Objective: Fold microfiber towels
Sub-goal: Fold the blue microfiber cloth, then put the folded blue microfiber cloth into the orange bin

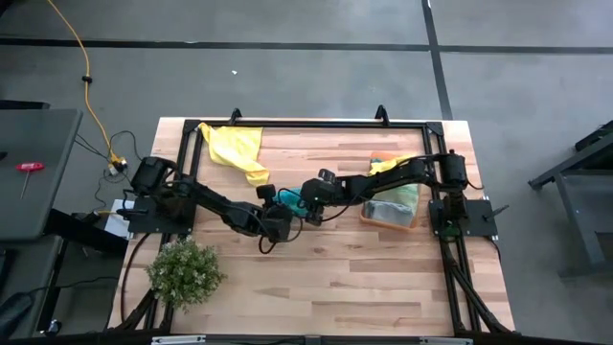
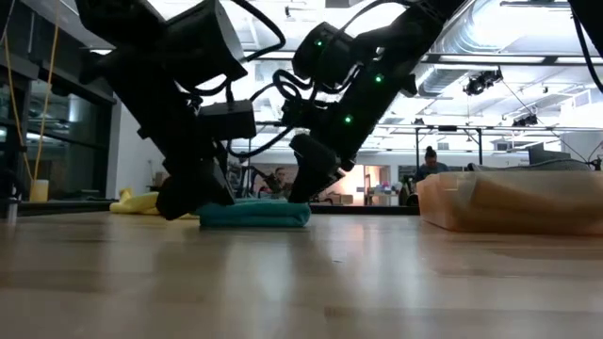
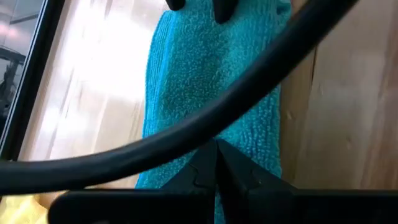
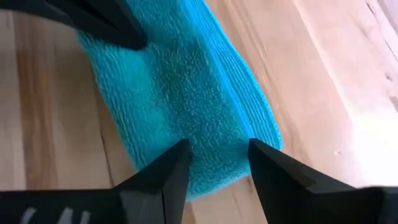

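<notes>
Teal towel lay folded mid-table, flat on the wood, between my two claws. My left claw was pinched fully shut, its tips pressed on one end of the cloth. My right claw stood partly open over the other end, a finger on either side of the folded edge, touching the pile; I couldn't tell whether it truly gripped. Farther off, the orange bin sat under my right arm with towels inside. A yellow towel sprawled at the far edge.
</notes>
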